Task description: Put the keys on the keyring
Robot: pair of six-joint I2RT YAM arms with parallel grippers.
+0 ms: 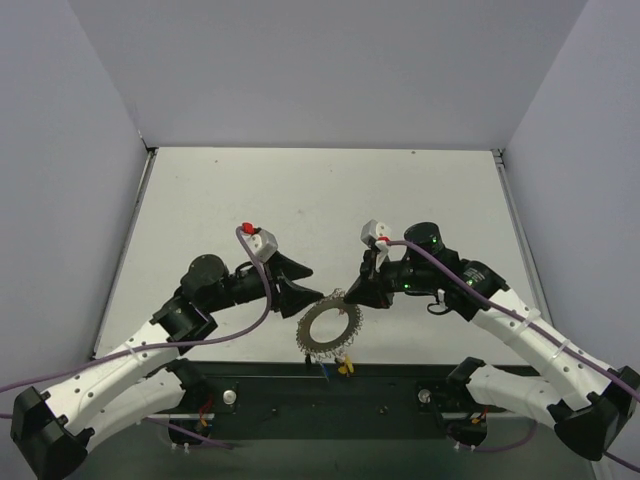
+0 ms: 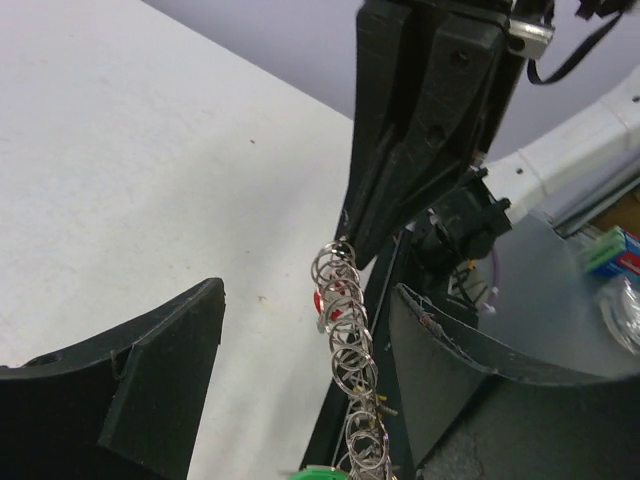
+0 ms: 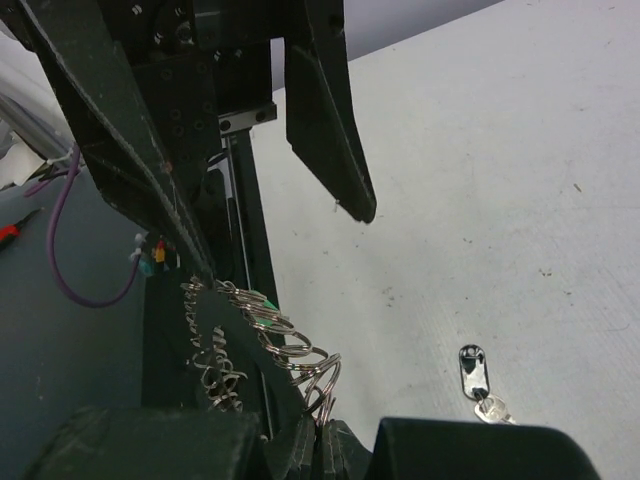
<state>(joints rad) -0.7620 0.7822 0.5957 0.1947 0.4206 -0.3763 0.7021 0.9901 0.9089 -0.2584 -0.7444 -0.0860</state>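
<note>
The keyring (image 1: 332,325), a thin silver ring fringed with small split rings, hangs above the table's near edge. My right gripper (image 1: 352,296) is shut on its upper right rim; in the right wrist view the closed tips (image 3: 350,442) pinch the keyring (image 3: 292,345). My left gripper (image 1: 311,299) is open, and in its own view the keyring (image 2: 350,350) runs edge-on between the two fingers (image 2: 160,380) without touching either. A blue-headed key (image 1: 322,370) and a yellow-headed key (image 1: 346,366) dangle below the ring. A loose key (image 3: 482,383) with a dark head lies on the table.
The black base plate (image 1: 330,405) runs along the near edge under the ring. Grey walls (image 1: 80,150) close in the white table (image 1: 320,200) on three sides. Purple cables (image 1: 262,300) loop off both wrists.
</note>
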